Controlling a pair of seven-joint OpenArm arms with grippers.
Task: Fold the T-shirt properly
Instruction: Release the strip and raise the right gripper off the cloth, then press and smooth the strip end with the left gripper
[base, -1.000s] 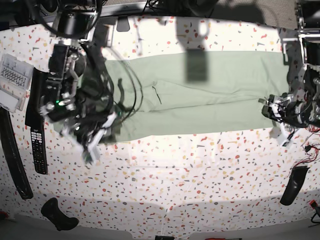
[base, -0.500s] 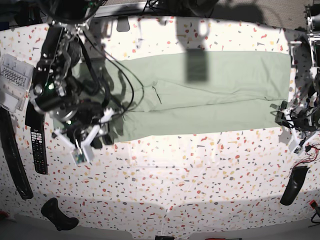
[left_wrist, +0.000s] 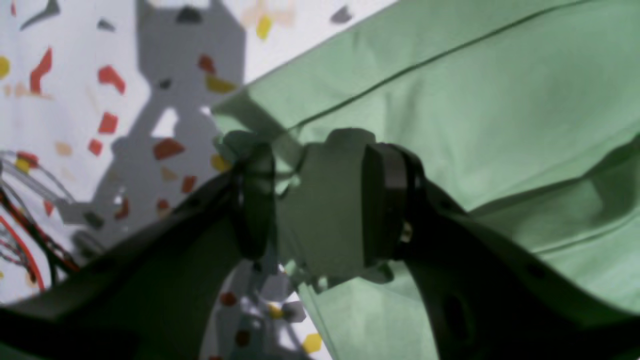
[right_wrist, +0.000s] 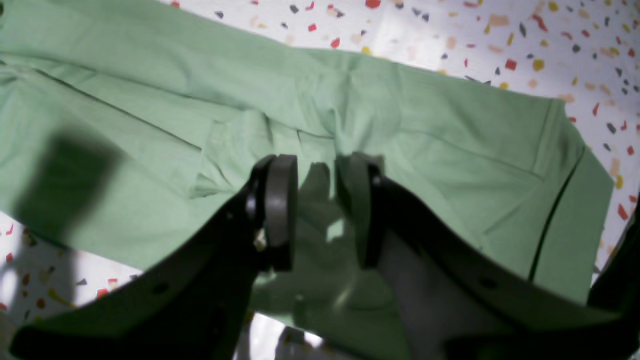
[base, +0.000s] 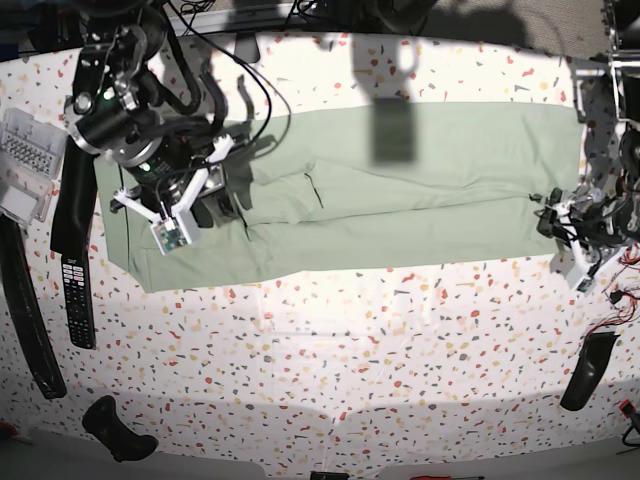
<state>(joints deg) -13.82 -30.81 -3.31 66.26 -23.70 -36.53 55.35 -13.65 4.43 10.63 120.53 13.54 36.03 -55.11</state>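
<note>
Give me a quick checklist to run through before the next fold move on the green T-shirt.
1. Left gripper has cloth between its pads: not ok, the pads stand apart and empty above the T-shirt's edge.
2. Right gripper has cloth: cannot tell, the pads stand apart above the shirt, and what lies between them is blurred.
3. Shirt lies flat for folding: not ok, creases and a loose fold show near the right gripper in its wrist view.
4. Shirt fully on the table: ok in the base view.
5. Remote control away from the cloth: ok, it lies beside the shirt, not touching.
</note>
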